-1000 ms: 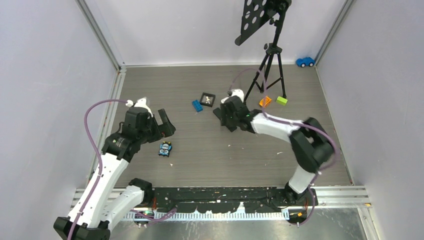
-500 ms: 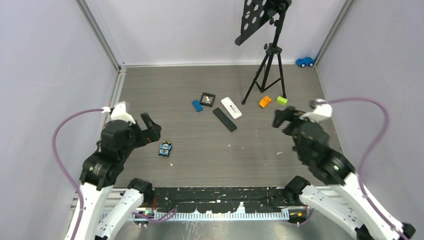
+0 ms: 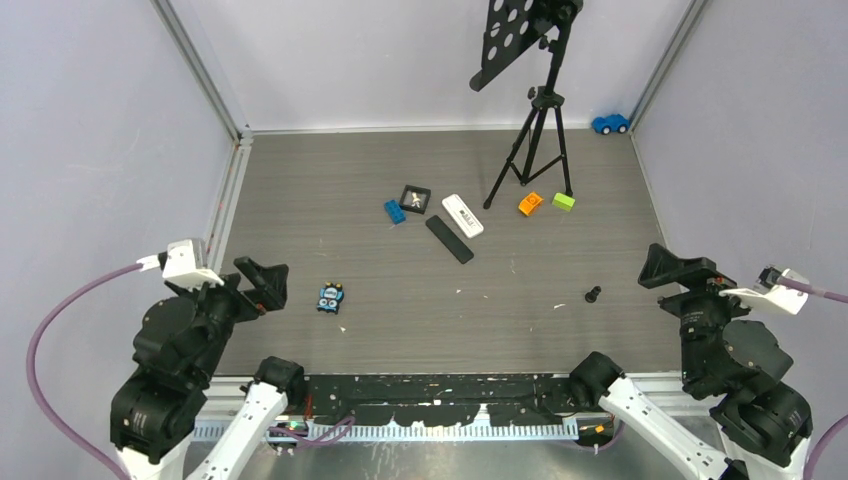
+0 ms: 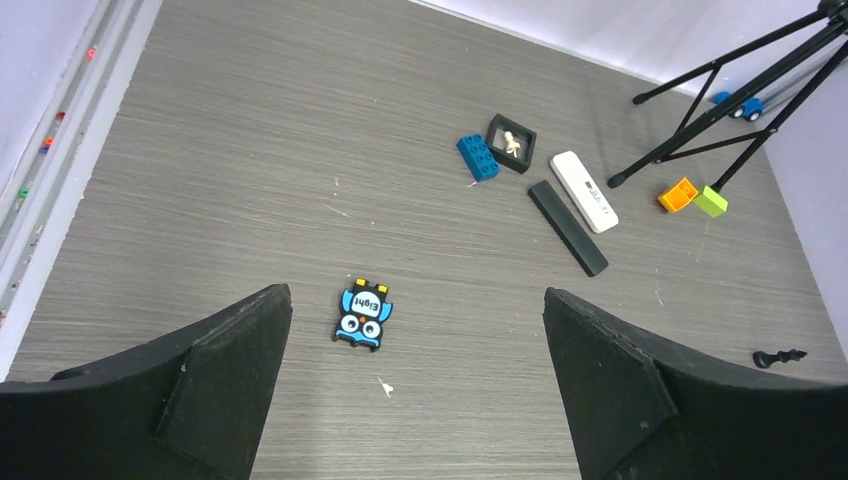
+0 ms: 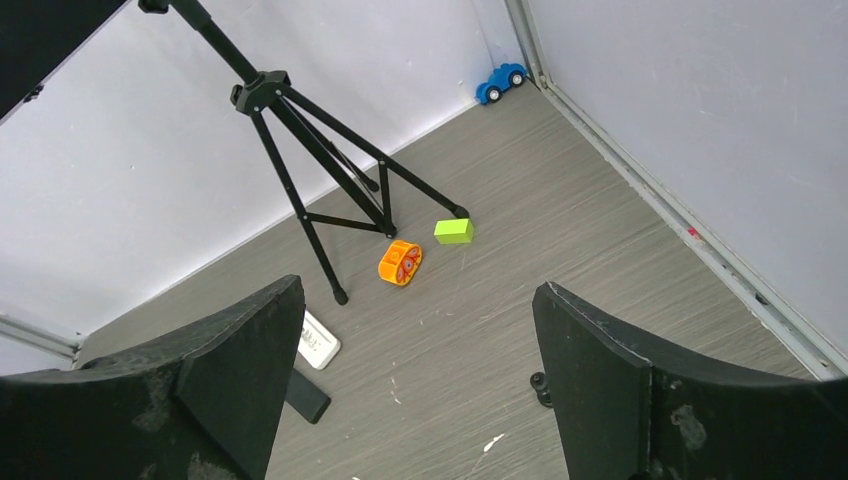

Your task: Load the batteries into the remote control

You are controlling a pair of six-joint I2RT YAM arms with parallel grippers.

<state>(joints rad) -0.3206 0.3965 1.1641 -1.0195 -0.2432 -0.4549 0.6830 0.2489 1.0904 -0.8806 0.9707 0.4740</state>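
Remote control (image 3: pixel 462 214), the white one, lies in the middle of the counter (image 3: pixel 330 180), just beside a long black strip (image 3: pixel 449 239). We cannot tell if batteries are inside it; it looks too small. Left end effector (image 4: pixel 415 295) and right end effector (image 5: pixel 417 287) both hang near the close edge, spread wide, holding nothing. In the right wrist view one finger (image 5: pixel 200 370) hides half the remote, and the other covers part of a small black knob (image 5: pixel 541 385).

I see a grey, wood-grained tabletop (image 3: pixel 330 170). The remote (image 3: pixel 462 215) is white, the slab (image 3: pixel 449 239) beside it black. The brick (image 3: pixel 394 211) and toy car (image 3: pixel 610 124) are blue, one block (image 3: pixel 530 204) orange, another (image 3: pixel 564 201) lime green, and the cartoon tag (image 3: pixel 331 298) blue and black.
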